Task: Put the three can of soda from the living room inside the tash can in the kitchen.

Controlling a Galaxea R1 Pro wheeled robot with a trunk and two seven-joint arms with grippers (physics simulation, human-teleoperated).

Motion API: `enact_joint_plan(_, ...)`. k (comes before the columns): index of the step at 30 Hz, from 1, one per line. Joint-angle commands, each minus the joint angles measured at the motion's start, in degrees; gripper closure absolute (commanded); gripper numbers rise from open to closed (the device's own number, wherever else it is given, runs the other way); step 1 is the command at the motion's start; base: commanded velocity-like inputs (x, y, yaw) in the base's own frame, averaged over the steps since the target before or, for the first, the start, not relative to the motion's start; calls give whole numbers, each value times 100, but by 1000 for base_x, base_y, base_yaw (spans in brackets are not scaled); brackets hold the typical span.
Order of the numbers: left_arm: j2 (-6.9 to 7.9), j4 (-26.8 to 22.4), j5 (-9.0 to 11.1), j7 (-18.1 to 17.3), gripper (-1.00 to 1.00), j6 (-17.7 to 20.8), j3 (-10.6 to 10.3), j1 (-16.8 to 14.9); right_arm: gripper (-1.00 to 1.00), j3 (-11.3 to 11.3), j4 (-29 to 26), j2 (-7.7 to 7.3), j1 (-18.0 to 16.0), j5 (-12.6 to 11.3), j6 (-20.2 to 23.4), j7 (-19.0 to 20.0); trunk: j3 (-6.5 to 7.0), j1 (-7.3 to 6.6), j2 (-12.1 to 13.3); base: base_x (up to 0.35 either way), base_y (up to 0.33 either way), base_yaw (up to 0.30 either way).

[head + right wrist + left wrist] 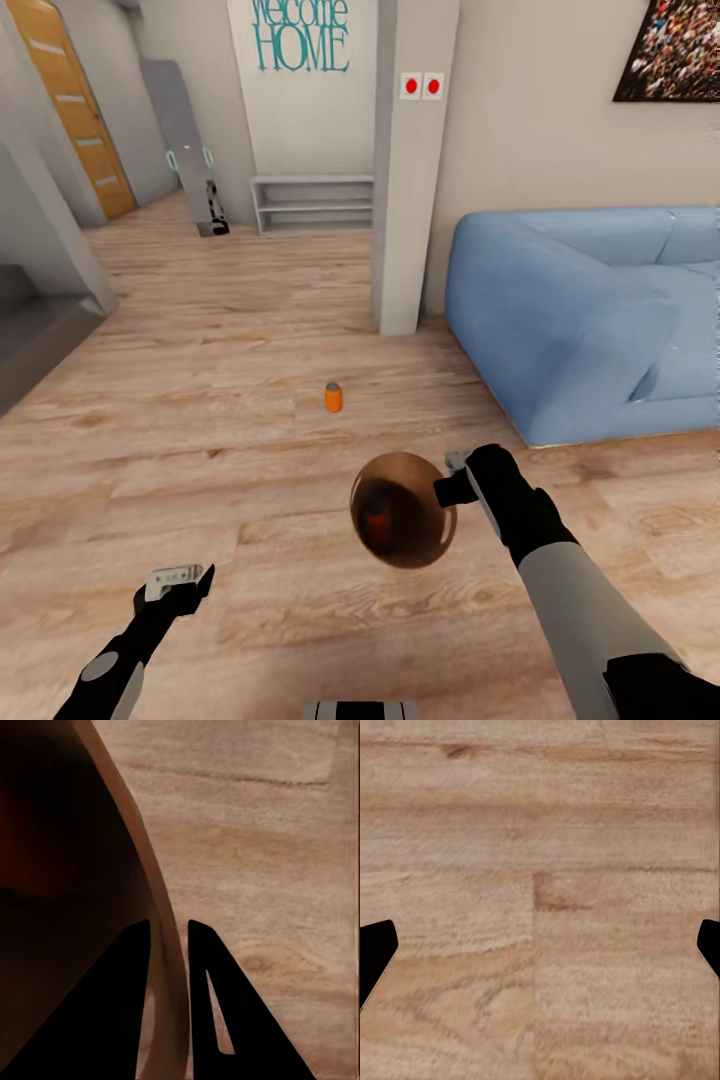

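An orange can of soda (333,397) stands upright on the wooden floor, ahead of me and apart from both grippers. My right gripper (452,478) holds the copper-brown trash can (402,510) in the air by its rim, the mouth tilted toward me. Inside it lies a dim orange-red shape (378,520), perhaps a can. In the right wrist view, the right gripper (169,937) is shut with one finger on each side of the trash can's wall (67,870). My left gripper (180,585) hangs open and empty low at the left, its left gripper tips (540,945) spread wide over bare floor.
A blue sofa (590,320) fills the right side. A grey column (410,170) stands just left of it. Farther back are a low grey shelf (312,203), a leaning grey board (180,120) and a wooden door (75,110). A grey wall corner (40,220) juts in at left.
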Motion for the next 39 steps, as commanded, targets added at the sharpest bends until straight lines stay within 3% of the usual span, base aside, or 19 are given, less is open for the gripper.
enact_joint_plan(1,0,1,0,-3,-100,-3,0,-1,100,-2,-2,0,2,-295,33,30,4,-1,0,300,191,-226)
enact_joint_plan(7,0,1,0,-8,-100,-3,0,-1,100,-76,0,-33,15,-297,30,30,28,-1,0,300,191,-232)
enact_joint_plan(13,0,1,7,-9,-100,-42,6,-1,100,-289,-1,-201,34,-304,25,38,39,-1,0,238,131,-101)
enact_joint_plan(39,0,3,-1,-17,-100,-32,-4,-1,100,-303,5,-212,35,-299,16,31,68,-1,0,260,152,-34)
